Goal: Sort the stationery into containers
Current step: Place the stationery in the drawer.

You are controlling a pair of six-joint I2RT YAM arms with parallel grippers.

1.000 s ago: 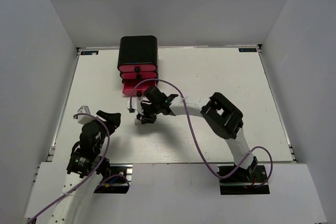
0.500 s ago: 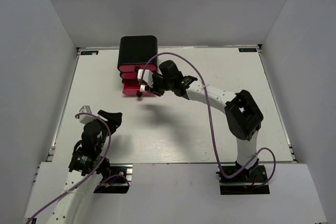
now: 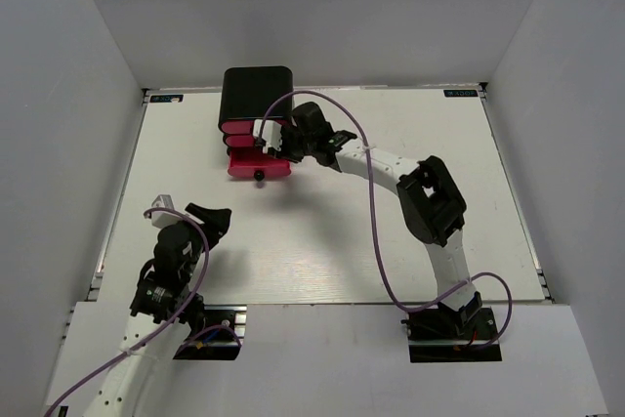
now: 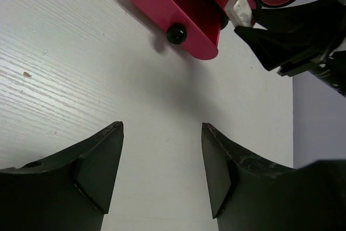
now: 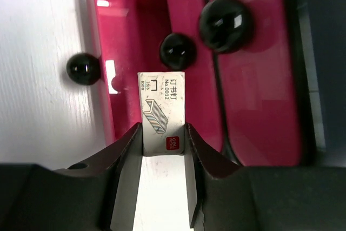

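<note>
Coverage differed by camera. In the top external view, my right gripper sat at the front of the black box, above the pulled-out bottom drawer. The white block registered there only as a pale speck at the fingertips. My right wrist view supplied the detail. Both fingers pressed against the long sides of the white block, pinching it. Its printed face was turned toward the lens, with a staple drawing and a small red mark visible. The block's long axis ran in line with my fingers. Its free end pointed toward the drawer fronts and overlapped the open drawer's interior, just below the middle knob in that view. My left wrist view showed the same block from low down, as a pale corner beside the drawer fronts. My left gripper hung over the table with its fingers spread, holding nothing, well apart from the box.
</note>
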